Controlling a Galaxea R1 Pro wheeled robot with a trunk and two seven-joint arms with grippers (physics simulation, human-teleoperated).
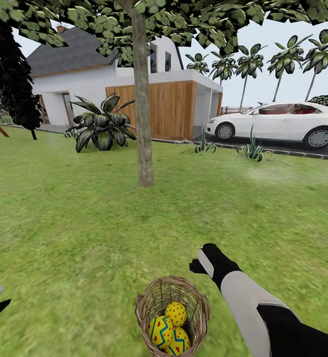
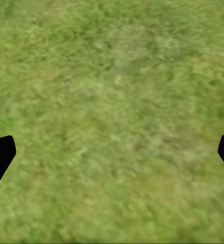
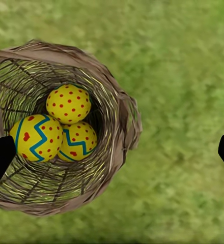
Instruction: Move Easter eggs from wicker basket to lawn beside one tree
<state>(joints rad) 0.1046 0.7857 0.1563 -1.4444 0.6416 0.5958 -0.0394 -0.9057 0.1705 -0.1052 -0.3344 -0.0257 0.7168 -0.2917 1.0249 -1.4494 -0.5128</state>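
Eggs (image 1: 169,328), all three, lie in the basket (image 1: 156,295) on the lawn (image 1: 74,223), near us; the tree (image 1: 144,139) stands far beyond. Our right pincer (image 3: 112,152) hangs wide open above the basket, holding nothing. Our left pincer (image 2: 112,155), at the left, gapes empty over grass

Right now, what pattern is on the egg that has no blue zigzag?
Red dots on yellow: the dotted egg in the wicker basket, clearest in the right wrist view.

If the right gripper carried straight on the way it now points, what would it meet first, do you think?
Probably the wicker basket, near its rim. The right gripper looks down with fingers wide apart, and the basket wall lies about midway between them; depth is unclear, and it might just meet the lawn beside it.
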